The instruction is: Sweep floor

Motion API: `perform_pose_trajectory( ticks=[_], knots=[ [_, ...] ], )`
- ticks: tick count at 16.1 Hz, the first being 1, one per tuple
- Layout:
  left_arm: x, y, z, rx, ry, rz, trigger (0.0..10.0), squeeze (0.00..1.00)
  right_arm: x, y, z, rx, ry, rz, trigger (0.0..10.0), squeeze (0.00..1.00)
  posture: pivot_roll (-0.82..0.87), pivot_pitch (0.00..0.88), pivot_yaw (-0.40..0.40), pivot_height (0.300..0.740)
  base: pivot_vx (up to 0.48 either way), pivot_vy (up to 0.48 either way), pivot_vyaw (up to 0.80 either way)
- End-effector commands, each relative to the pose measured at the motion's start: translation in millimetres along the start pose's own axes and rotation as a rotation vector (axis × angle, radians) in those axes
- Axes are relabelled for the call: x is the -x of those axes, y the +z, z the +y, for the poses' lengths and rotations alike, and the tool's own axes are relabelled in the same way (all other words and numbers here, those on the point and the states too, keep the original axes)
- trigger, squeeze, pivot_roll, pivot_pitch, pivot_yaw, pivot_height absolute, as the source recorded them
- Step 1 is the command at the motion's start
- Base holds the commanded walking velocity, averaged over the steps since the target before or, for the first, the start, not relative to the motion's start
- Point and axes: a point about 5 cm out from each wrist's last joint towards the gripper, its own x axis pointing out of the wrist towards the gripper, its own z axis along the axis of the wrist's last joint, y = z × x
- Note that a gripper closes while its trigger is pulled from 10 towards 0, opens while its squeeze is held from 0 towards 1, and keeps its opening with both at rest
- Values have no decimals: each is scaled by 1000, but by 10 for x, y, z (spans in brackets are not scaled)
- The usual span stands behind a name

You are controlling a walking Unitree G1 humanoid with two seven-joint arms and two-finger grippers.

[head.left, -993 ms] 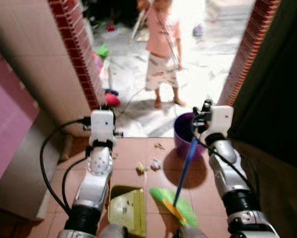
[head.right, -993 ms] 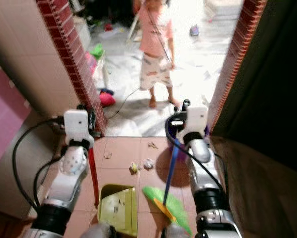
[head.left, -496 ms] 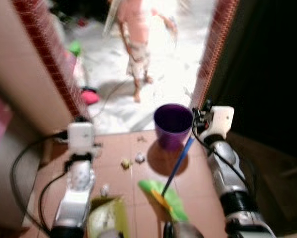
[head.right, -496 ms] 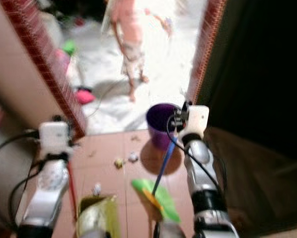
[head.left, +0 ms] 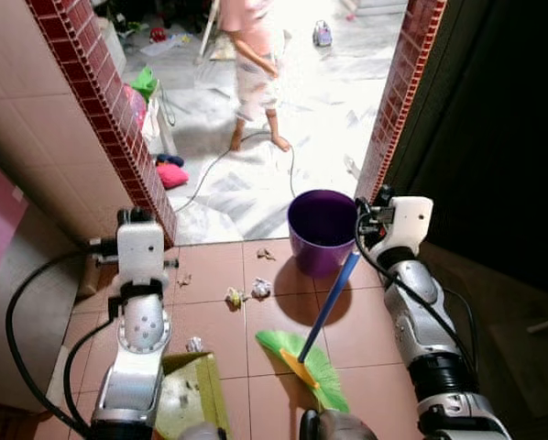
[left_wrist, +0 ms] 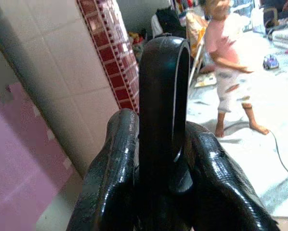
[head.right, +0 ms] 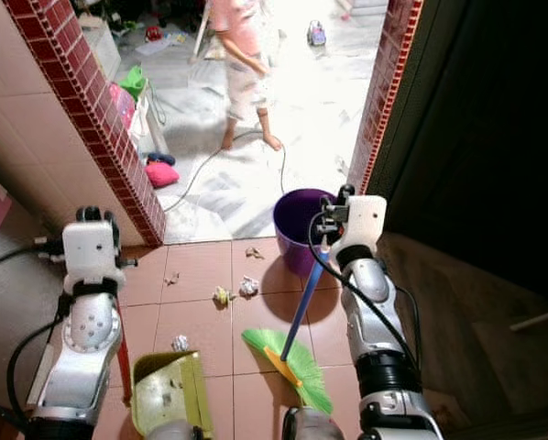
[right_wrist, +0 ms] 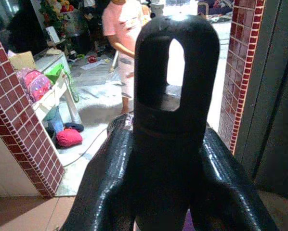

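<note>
A broom with a blue handle (head.left: 332,298) and green bristles (head.left: 309,365) leans on the terracotta floor. My right gripper (right_wrist: 175,144) is shut on the handle's black looped end. My left gripper (left_wrist: 161,144) is shut on the black loop topping the red handle (head.right: 124,365) of a yellow-green dustpan (head.right: 169,394), which stands on the floor at lower left with some scraps inside. Crumpled paper scraps (head.left: 235,296) (head.left: 261,288) (head.left: 194,345) lie between the dustpan and a purple bucket (head.left: 322,229).
A person (head.left: 251,64) in a pink shirt stands on the white floor beyond the doorway, by a trailing cable (head.left: 224,165). A red-tiled wall corner (head.left: 100,101) is to the left, a red-tiled doorpost (head.left: 402,82) and dark wall to the right. A pink bag (head.left: 171,174) lies beside the corner.
The camera has swung and steadied, so the whole picture shifted and sharpened. Both grippers keep their holds. The person has stepped farther off into the bright room.
</note>
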Motion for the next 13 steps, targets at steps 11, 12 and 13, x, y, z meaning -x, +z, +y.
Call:
perform_pose_trajectory(
  ticks=[11,12,13],
  knots=[
    [-184,266,258,-168,110,-145,10000,0,-8,-33,-24,27,10,39,10000,0,-74,0,45,740,0,0,-49],
    [-175,247,242,-163,106,-132,10000,0,-18,-30,-18,22,9,39,10000,0,-73,0,46,740,0,0,-800],
    [-176,241,222,-158,100,-123,10000,0,-21,-25,-11,21,11,37,10000,0,-74,0,47,740,0,304,-800]
  ],
)
